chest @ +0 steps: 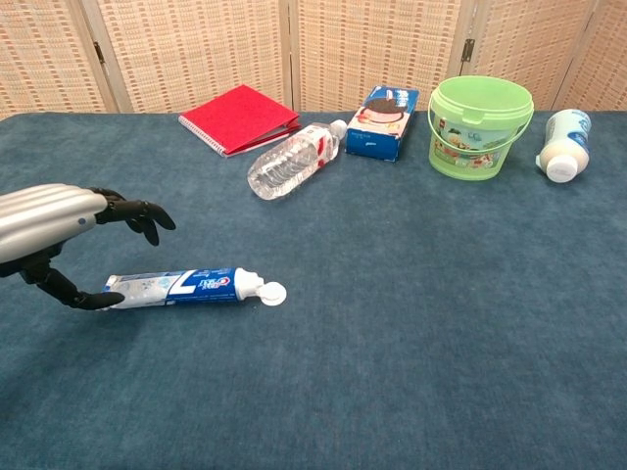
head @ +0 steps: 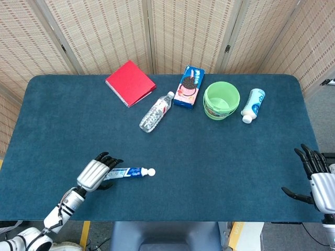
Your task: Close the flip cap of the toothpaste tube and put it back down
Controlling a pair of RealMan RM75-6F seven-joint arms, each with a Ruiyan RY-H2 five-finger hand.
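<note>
The toothpaste tube (head: pixel 128 172) (chest: pixel 181 286) lies flat on the blue table, cap end to the right, its white flip cap (chest: pixel 273 292) swung open beside the nozzle. My left hand (head: pixel 96 174) (chest: pixel 59 228) hovers over the tube's flat tail end with fingers spread above it and the thumb low beside it; it holds nothing. My right hand (head: pixel 315 178) stays at the table's right front edge, fingers apart and empty, seen only in the head view.
Along the back stand a red notebook (head: pixel 130 83), a lying water bottle (head: pixel 156 111), a cookie box (head: pixel 189 86), a green bucket (head: pixel 221 100) and a lying white bottle (head: pixel 253 104).
</note>
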